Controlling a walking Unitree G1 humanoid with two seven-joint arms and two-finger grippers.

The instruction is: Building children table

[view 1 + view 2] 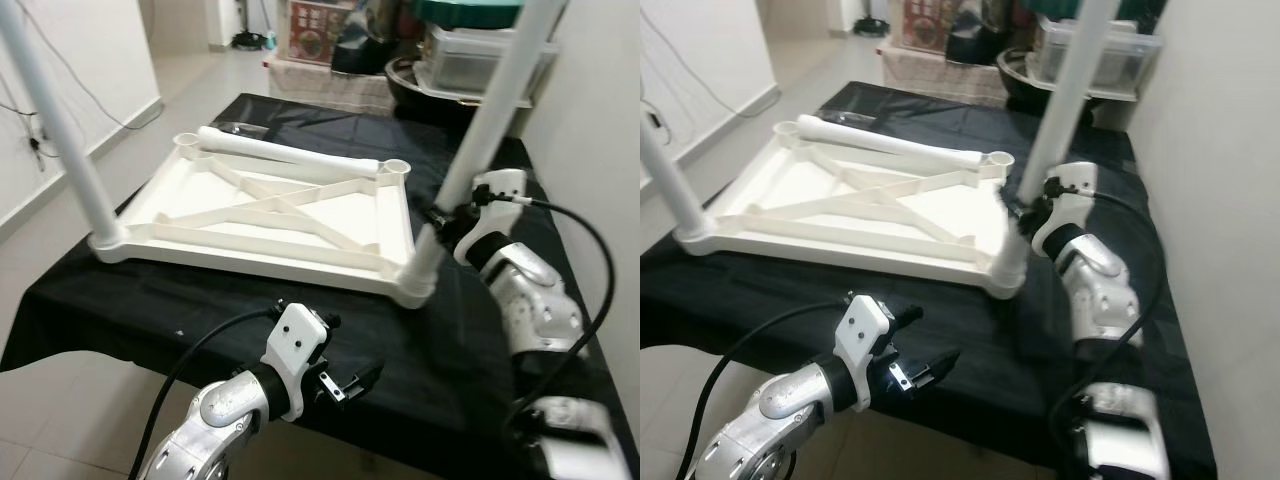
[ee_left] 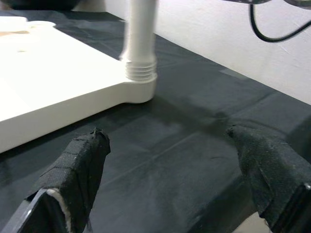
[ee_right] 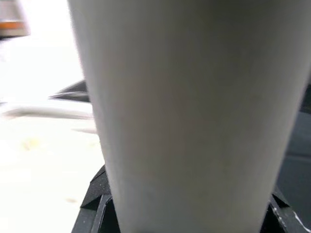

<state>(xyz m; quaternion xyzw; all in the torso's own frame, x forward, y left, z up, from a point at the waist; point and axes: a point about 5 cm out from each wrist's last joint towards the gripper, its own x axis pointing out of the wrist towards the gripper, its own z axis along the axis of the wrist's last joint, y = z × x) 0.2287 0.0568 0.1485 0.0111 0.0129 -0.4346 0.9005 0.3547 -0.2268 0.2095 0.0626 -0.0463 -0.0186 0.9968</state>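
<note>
1. Nearest, left gripper (image 1: 352, 385) spread wide, empty, above black cloth (image 1: 200, 300) at near table edge.
2. Right gripper (image 1: 440, 215) clamped on near-right table leg (image 1: 480, 130), standing in socket.
3. Upturned white tabletop (image 1: 270, 215) mid-table; loose leg (image 1: 285, 153) along far edge.

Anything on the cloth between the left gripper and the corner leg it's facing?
No: in the left wrist view, only bare black tablecloth lies between the open left gripper and the standing leg.
</note>
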